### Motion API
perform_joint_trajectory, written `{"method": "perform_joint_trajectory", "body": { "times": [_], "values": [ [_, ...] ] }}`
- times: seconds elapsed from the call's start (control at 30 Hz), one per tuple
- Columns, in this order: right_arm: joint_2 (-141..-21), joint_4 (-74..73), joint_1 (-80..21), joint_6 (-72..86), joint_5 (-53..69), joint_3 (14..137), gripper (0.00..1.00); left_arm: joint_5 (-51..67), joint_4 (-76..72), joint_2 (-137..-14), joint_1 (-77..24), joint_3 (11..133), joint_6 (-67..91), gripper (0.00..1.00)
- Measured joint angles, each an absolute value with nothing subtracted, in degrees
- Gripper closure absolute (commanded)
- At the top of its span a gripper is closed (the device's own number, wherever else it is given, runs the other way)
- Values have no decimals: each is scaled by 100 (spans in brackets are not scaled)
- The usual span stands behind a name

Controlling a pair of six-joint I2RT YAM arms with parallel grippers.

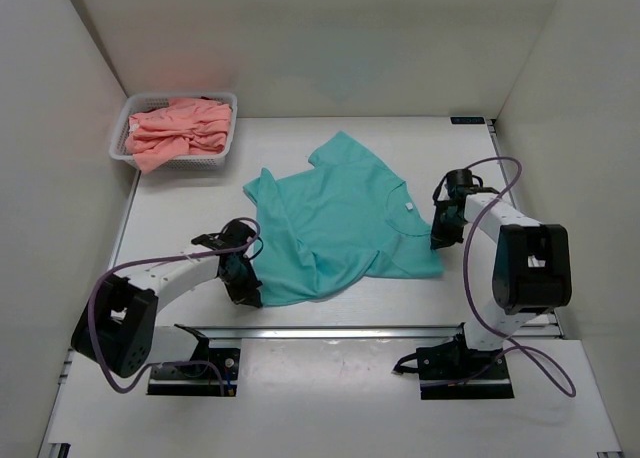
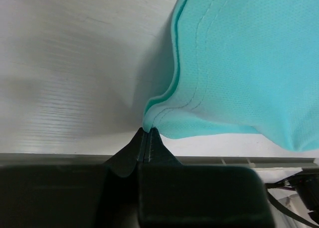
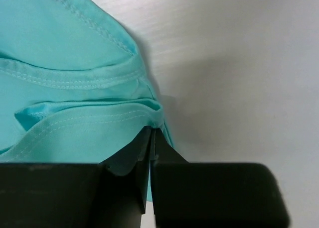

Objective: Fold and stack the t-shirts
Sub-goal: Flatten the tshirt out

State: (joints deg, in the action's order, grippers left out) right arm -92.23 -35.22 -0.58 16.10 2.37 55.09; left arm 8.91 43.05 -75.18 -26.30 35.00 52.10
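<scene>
A teal-green t-shirt (image 1: 340, 223) lies spread and partly rumpled in the middle of the table, its small white neck label (image 1: 409, 207) toward the right. My left gripper (image 1: 244, 278) is shut on the shirt's near left corner (image 2: 154, 119), the hem pinched between the fingertips. My right gripper (image 1: 442, 236) is shut on the shirt's right edge, with a stitched fold of teal cloth (image 3: 99, 118) bunched at the tips. Salmon-pink t-shirts (image 1: 178, 130) sit crumpled in the basket at the back left.
The white mesh basket (image 1: 222, 148) stands at the back left corner, against the left wall. White walls close in the table on the left, back and right. A metal rail (image 1: 330, 330) runs along the near edge between the arm bases.
</scene>
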Motion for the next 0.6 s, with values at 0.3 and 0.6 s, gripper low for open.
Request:
{"method": "perform_joint_trajectory", "body": {
  "times": [0.3, 0.6],
  "values": [
    [-8956, -4003, -75, 1599, 624, 6438, 99, 755, 5113, -7332, -2182, 4466, 4781, 100],
    [-7550, -4281, -217, 1712, 764, 8138, 100, 220, 5610, -7520, -1763, 8101, 4372, 100]
  ]
}}
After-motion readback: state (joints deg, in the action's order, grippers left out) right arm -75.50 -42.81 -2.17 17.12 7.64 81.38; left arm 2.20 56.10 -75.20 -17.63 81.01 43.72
